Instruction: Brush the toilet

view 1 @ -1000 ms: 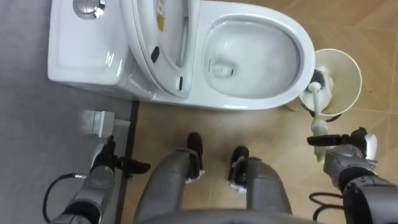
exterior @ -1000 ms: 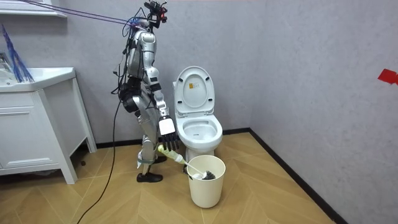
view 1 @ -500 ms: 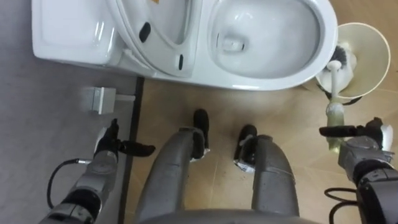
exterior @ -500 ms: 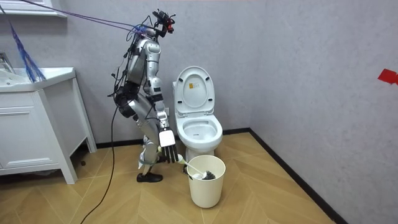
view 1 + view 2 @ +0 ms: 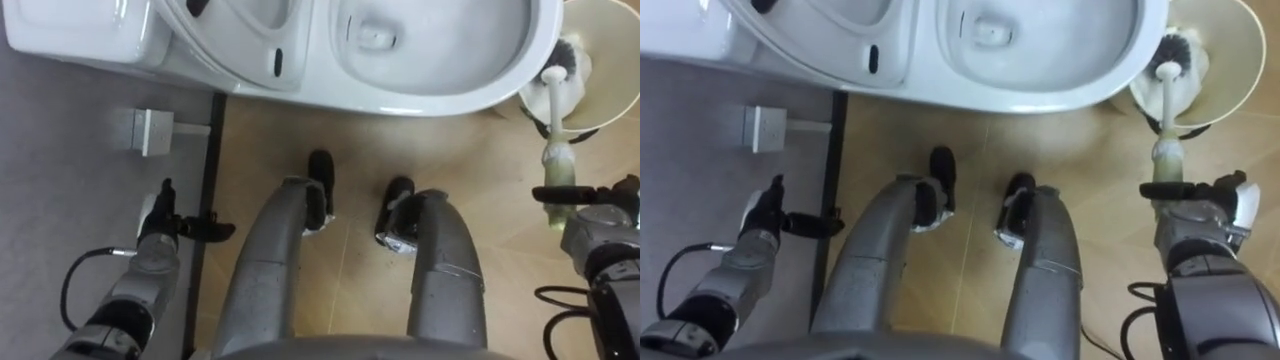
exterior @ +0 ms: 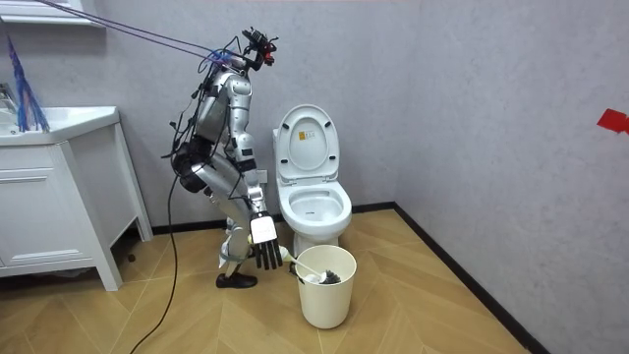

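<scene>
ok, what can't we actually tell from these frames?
Grip: the brush handle's lower end runs behind the right hand in both eye views, and the room view is too small to show whether it is held.
Cut off: the toilet tank and seat, by the eye views' top edge.
Cut off: the bucket, by the left eye view's top and right edges.

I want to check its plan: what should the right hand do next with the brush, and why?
Probably curl the right hand's fingers round the brush handle before lifting. The fingers look straight, lying across the handle's near end rather than wrapped round it, and the brush head sits in the bucket beside the toilet bowl. The left hand hangs open.
</scene>
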You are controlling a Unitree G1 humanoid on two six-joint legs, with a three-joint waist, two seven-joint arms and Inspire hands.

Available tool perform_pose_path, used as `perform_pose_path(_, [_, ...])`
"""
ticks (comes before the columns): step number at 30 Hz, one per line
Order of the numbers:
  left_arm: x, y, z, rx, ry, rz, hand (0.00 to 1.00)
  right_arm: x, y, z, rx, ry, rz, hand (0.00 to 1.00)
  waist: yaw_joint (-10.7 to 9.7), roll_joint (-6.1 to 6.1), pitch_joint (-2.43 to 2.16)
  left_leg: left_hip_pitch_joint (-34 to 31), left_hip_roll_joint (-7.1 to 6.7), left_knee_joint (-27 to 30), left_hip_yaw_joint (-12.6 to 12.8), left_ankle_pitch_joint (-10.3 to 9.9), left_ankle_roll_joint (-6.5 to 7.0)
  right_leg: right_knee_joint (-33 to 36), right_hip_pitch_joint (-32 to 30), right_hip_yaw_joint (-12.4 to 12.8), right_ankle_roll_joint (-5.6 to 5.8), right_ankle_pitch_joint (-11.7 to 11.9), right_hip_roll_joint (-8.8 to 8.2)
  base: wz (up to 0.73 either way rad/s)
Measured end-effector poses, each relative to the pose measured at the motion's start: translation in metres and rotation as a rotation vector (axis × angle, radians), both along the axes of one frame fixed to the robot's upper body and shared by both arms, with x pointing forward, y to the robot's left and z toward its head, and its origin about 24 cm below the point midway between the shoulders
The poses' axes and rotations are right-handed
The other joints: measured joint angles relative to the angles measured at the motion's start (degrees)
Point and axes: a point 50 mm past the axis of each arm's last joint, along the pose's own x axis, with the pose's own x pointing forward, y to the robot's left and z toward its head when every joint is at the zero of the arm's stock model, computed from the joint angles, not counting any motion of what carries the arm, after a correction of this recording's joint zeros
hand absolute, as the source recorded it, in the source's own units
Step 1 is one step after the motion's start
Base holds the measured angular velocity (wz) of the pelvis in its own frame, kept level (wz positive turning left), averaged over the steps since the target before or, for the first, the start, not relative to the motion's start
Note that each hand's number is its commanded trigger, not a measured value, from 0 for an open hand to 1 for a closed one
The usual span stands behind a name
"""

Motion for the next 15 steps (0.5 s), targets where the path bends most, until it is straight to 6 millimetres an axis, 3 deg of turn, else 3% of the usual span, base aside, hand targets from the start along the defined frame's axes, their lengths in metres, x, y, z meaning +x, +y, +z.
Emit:
perform_pose_path(6, [0.0006, 0.0005, 0.0005, -0.003, -0.004, 0.003, 0.00, 0.0095, 0.0019, 0.0055, -0.002, -0.016, 0.019, 0.00, 0.2, -0.02, 0.01, -2.6, 0.06, 1.6, -0.1, 0.0, 0.06, 1.6, -2.4, 0.2, -0.03, 0.0, 0.04, 0.00])
perform_pose_path(15, [0.0016, -0.0007, 0.0007, -0.014, 0.003, -0.024, 0.00, 0.0085, -0.0007, 0.0056, 0.012, -0.008, 0.036, 0.00, 1.3, 0.05, 0.03, -4.3, -0.68, 3.2, -0.1, -0.5, -0.05, 3.9, -4.2, 0.0, -0.46, -1.0, -1.01, 0.03])
